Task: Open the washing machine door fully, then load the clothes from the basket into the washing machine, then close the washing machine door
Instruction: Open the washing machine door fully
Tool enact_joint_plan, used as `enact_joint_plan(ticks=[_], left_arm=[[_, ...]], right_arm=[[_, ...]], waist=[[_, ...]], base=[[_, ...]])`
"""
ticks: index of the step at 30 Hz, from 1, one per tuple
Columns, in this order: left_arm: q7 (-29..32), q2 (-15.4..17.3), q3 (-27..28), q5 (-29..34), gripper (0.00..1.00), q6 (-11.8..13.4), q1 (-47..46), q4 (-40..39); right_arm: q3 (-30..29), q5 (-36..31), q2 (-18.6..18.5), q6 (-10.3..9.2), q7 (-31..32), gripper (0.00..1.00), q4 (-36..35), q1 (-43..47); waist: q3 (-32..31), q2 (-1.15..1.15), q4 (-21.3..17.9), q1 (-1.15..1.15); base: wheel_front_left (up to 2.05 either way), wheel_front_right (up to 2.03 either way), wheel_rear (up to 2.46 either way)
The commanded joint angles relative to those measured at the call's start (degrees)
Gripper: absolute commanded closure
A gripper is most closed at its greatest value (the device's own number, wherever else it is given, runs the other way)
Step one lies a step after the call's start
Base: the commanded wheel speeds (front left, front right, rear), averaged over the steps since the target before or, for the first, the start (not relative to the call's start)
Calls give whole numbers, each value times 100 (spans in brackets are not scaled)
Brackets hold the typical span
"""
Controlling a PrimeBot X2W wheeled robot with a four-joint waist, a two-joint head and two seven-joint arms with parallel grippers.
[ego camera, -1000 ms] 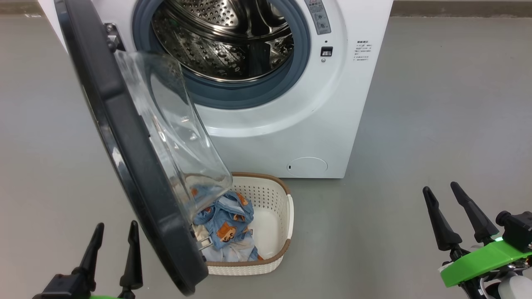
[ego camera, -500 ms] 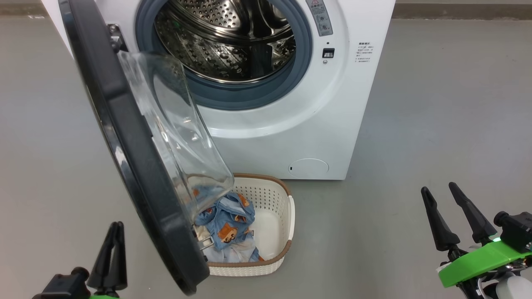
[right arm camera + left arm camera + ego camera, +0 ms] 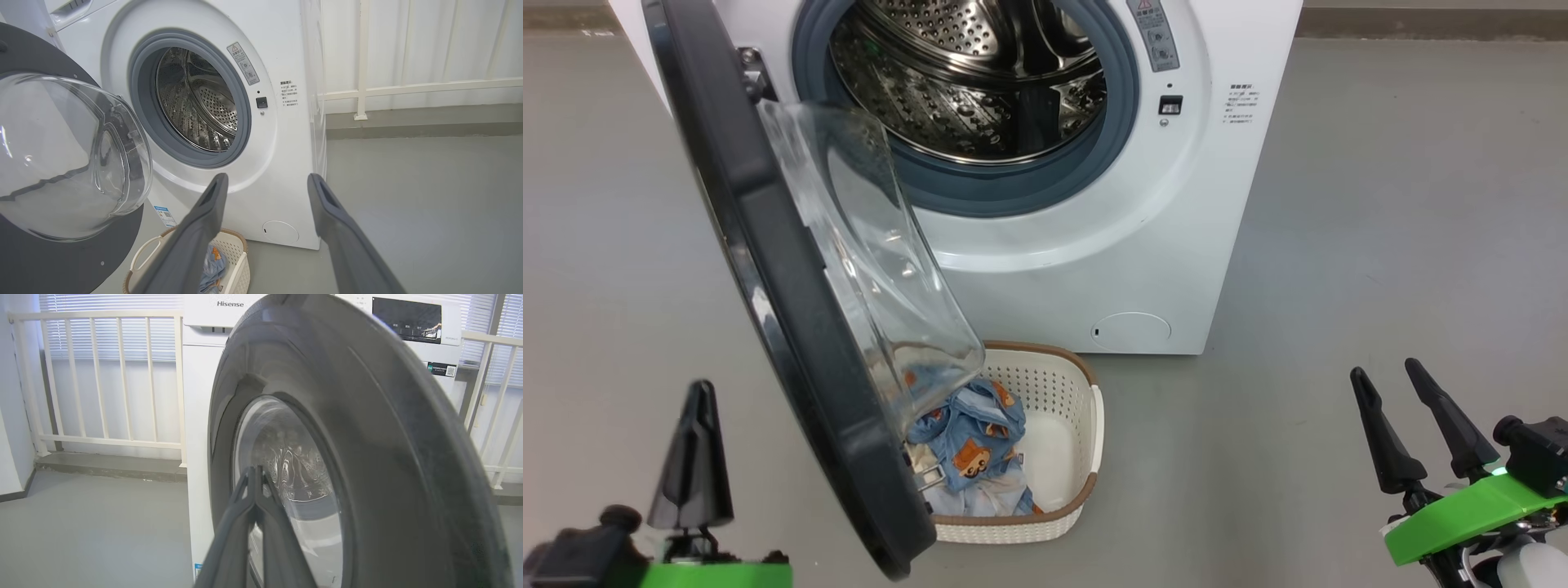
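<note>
The washing machine door (image 3: pixel 792 327) looks only partway open, hanging over the basket (image 3: pixel 1058 384) on the floor by the washing machine's (image 3: pixel 1094 245) front edge, clothes (image 3: pixel 968 437) not loaded yet, left gripper (image 3: pixel 698 394) pinched shut on nothing, right gripper (image 3: pixel 1383 367) spread wide, empty.

The right gripper (image 3: pixel 1385 371) has two long, tapering matte-black fingers (image 3: pixel 1376 433) with pointed tips, rooted in a bright green flat plastic bracket (image 3: pixel 1462 510). Just above that bracket sits a black rounded housing (image 3: pixel 1531 445); just below it is a smooth, pale white forearm shell (image 3: pixel 1539 567). The left gripper (image 3: pixel 697 396) has like black fingers, a black knuckle block (image 3: pixel 580 551) and green trim (image 3: pixel 719 574).
</note>
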Motion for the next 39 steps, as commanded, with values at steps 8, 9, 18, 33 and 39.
enact_joint_plan(ticks=[8,9,18,33,39], left_arm=[[-46,100,68,86,100,63,-194,-1147],[-46,100,32,98,100,58,-197,-1262],[10,100,-567,189,100,17,-82,-1945],[300,100,-2037,-263,100,48,-40,-1674],[325,100,-2176,-533,100,164,-11,-1104]], right_arm=[[124,-2,-117,9,-69,0,-88,4],[127,0,-116,9,-69,0,-87,6],[175,52,-75,9,-69,0,-68,36],[185,74,-44,9,-69,0,-81,-23],[158,64,-26,9,-69,0,-89,-50]], waist=[[-14,0,21,0],[-16,0,24,0],[-47,0,37,0],[87,0,18,0],[150,0,-11,0]], base=[[0,0,0],[0,0,0],[0,0,0],[0,0,0],[0,0,0]])
